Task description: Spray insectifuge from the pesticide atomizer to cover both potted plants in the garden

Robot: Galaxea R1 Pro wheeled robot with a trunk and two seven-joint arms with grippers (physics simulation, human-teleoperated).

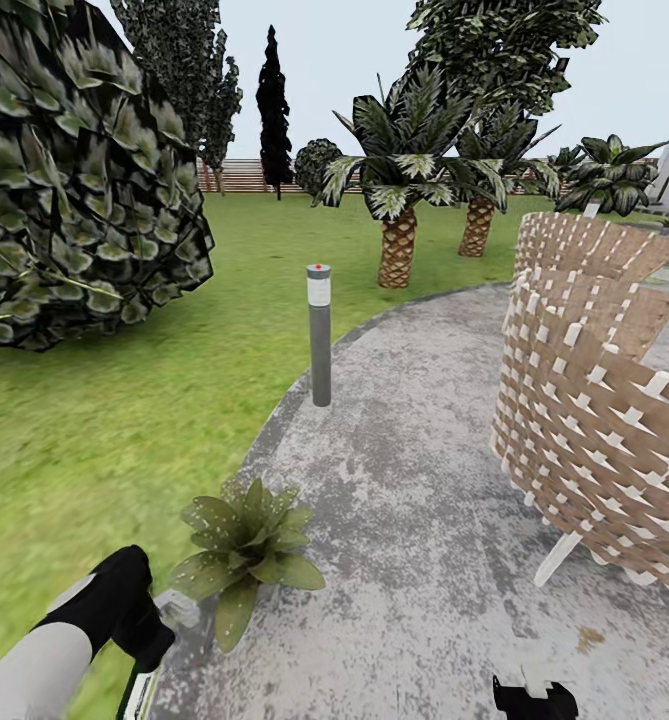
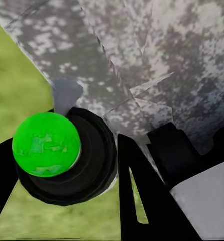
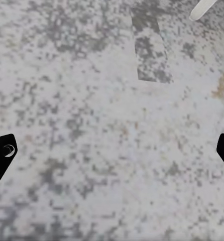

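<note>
One potted plant [image 1: 246, 550], a low rosette of speckled green leaves, sits at the edge of the grey patio [image 1: 424, 500] where it meets the lawn. Just beside it, at the lower left of the head view, my left gripper [image 1: 149, 645] is shut on the pesticide atomizer [image 1: 139, 693], whose white label band pokes out below the hand. In the left wrist view the atomizer [image 2: 46, 144] appears end-on as a bright green disc in a dark ring between the black fingers [image 2: 137, 201]. My right gripper [image 3: 112, 155] is open over bare paving and holds nothing; it also appears in the head view [image 1: 534, 697].
A grey post with a red-dotted top [image 1: 319, 335] stands at the patio edge beyond the plant. A woven wicker chair [image 1: 594, 420] fills the right side. A big dark bush [image 1: 74, 170] rises at the left, palms [image 1: 399, 200] and a slatted fence [image 1: 244, 178] further back.
</note>
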